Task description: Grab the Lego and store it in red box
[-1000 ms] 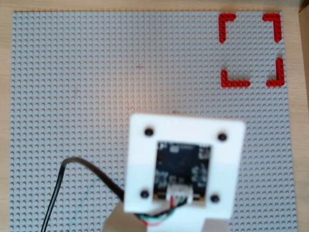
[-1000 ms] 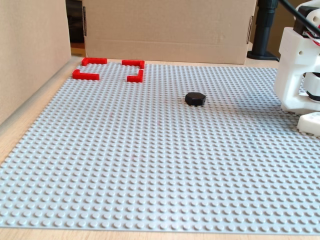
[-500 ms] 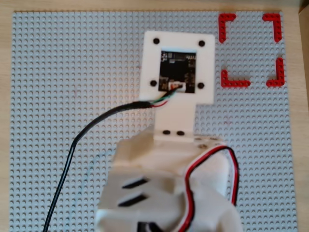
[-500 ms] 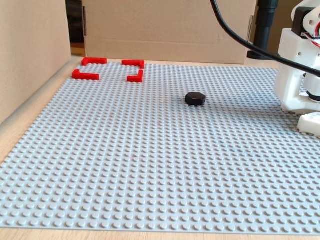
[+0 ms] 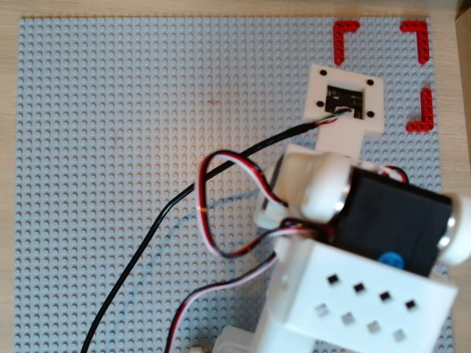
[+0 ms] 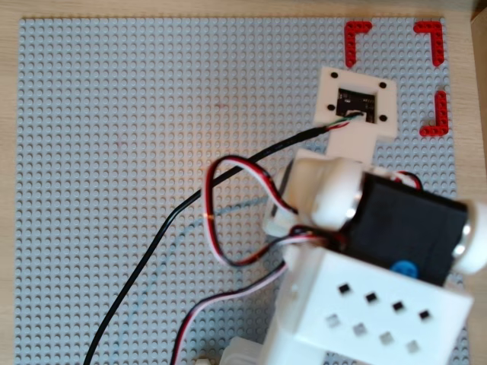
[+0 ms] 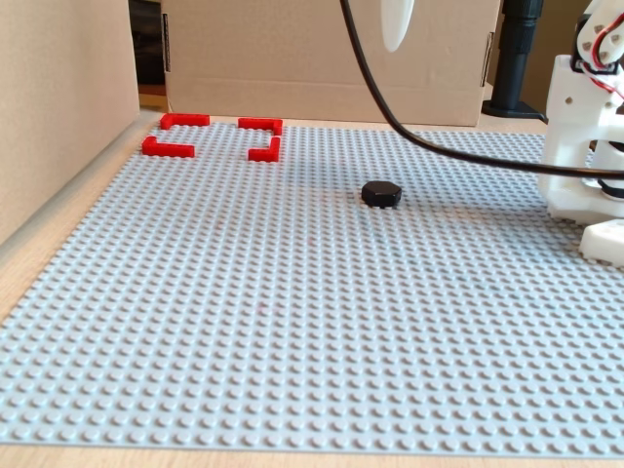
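The studded grey baseplate (image 7: 292, 322) is lying wide and bare around me. The red box (image 7: 214, 136), thin glossy corner pieces, is sitting at its eleven o'clock edge in the fixed view. The black hexagonal Lego (image 7: 381, 193) is resting at one o'clock from the plate's centre. I cannot tell how my gripper (image 7: 395, 24) is standing; only one white tip is showing.

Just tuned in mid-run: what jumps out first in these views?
In both overhead views the white arm fills the lower right, hiding part of the grey baseplate. In the fixed view the black Lego sits alone mid-plate, well apart from the red box at the far left corner.
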Robot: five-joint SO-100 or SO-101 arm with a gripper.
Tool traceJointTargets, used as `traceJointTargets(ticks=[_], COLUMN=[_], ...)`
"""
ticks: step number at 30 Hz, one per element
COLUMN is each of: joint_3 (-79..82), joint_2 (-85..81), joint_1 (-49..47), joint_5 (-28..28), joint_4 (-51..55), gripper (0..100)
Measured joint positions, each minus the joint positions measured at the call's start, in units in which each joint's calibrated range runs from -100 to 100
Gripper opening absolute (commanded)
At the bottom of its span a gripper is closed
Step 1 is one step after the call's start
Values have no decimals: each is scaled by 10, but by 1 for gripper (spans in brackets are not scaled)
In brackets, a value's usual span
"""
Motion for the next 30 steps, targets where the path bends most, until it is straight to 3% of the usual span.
traceJointTargets(ticks=[16,25,30], joint_3=[87,185,209], joint_2=[70,71,71], joint_1=[-64,-62,-60], joint_5=[-31,-32,-32], joint_4=[-64,-170,-205], gripper=[2,2,8])
